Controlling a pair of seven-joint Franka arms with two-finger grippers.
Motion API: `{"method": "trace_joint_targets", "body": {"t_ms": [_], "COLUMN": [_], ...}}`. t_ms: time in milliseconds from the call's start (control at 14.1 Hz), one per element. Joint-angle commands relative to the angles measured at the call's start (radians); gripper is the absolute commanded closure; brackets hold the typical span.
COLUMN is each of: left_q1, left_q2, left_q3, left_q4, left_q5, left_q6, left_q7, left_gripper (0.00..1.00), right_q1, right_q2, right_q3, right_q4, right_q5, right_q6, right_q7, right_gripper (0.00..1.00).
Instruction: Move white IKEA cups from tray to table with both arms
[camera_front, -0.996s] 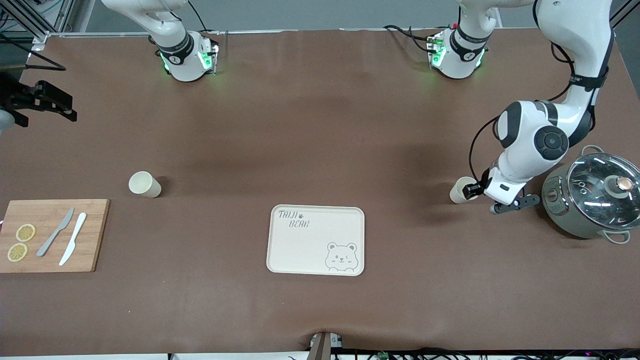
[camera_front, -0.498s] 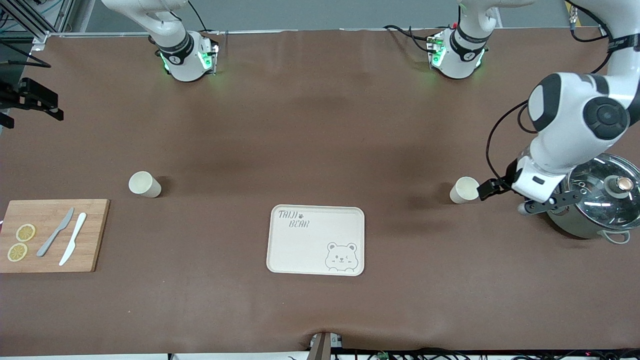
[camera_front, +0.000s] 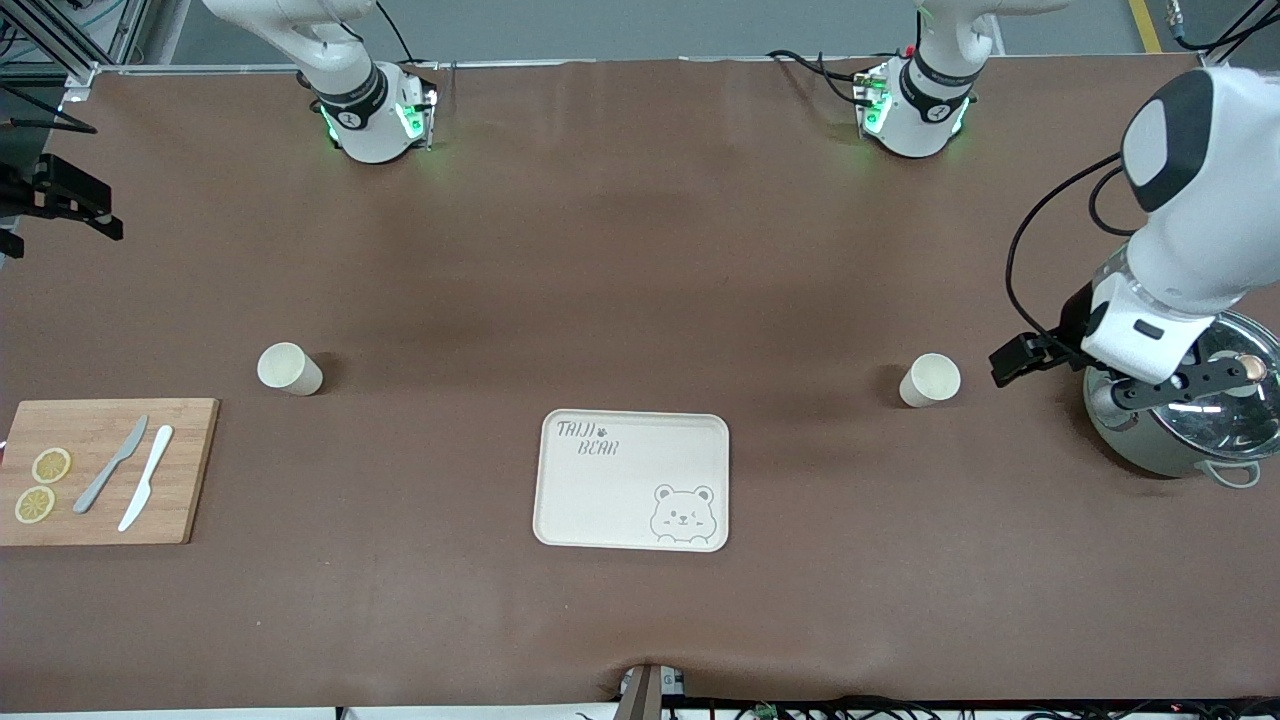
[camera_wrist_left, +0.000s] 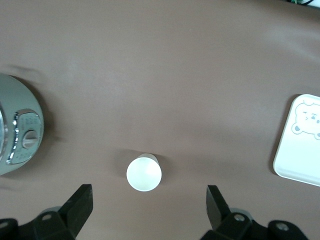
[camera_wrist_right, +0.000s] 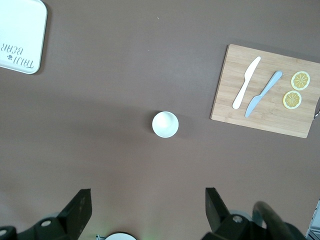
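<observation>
Two white cups stand upright on the brown table. One cup (camera_front: 289, 368) is toward the right arm's end and also shows in the right wrist view (camera_wrist_right: 165, 124). The other cup (camera_front: 929, 380) is toward the left arm's end and shows in the left wrist view (camera_wrist_left: 144, 173). My left gripper (camera_front: 1105, 365) hangs open and empty in the air between that cup and a pot; its jaws (camera_wrist_left: 149, 200) are spread wide, well above the cup. My right gripper (camera_front: 60, 195) is open and empty (camera_wrist_right: 147, 197), high over the right arm's end of the table.
A cream bear-print tray (camera_front: 632, 480) lies mid-table, nearer the front camera than both cups. A silver pot with a glass lid (camera_front: 1150, 450) stands under the left arm's wrist. A wooden board (camera_front: 110, 510) with two knives and lemon slices lies near the first cup.
My left gripper has pulled away from its cup and risen toward the pot; the cup stays standing. My right gripper has drifted slightly toward the table's end.
</observation>
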Motion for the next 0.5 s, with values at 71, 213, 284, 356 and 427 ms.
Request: {"method": "trace_joint_targets", "body": {"t_ms": [71, 213, 284, 356, 427], "left_q1": [0.004, 0.004, 0.004, 0.004, 0.004], "left_q2": [-0.043, -0.052, -0.064, -0.07, -0.073], "left_q3": [-0.006, -0.008, -0.008, -0.008, -0.008], "left_q4": [0.017, 0.017, 0.025, 0.034, 0.054], "left_q5": [0.021, 0.023, 0.024, 0.025, 0.025], "left_q6": [-0.054, -0.09, -0.116, -0.136, -0.158], "left_q7": [0.027, 0.03, 0.03, 0.03, 0.032], "left_gripper": [0.0, 0.0, 0.0, 0.0, 0.0], "right_q1": [-0.013, -0.013, -0.014, -0.016, -0.018], "right_q2": [-0.031, -0.029, -0.029, -0.029, -0.028], "right_q3": [0.01, 0.008, 0.01, 0.01, 0.01], "right_q4": [-0.027, -0.027, -0.027, -0.027, -0.027], "right_q5": [0.001, 0.001, 0.001, 0.001, 0.001], "right_q6": [-0.006, -0.007, -0.009, -0.01, -0.01], "right_q7": [-0.011, -0.01, -0.01, -0.01, -0.01], "right_gripper": [0.0, 0.0, 0.0, 0.0, 0.0]}}
